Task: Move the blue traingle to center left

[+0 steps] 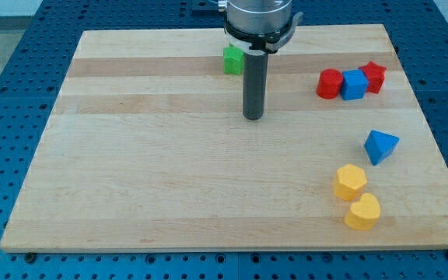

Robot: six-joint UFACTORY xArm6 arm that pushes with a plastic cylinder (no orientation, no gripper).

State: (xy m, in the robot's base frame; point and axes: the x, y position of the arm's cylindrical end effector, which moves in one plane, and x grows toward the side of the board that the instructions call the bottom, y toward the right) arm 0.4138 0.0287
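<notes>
The blue triangle (380,145) lies on the wooden board (169,171) at the view's right, a little below mid-height. My tip (253,117) is at the end of the dark rod, near the board's upper middle, well to the left of and slightly above the blue triangle. It touches no block.
A green block (232,59) sits just left of the rod near the top edge. A red cylinder (330,83), a blue cube (354,84) and a red star-like block (373,76) cluster at upper right. A yellow hexagon (350,181) and a yellow heart (362,211) lie below the blue triangle.
</notes>
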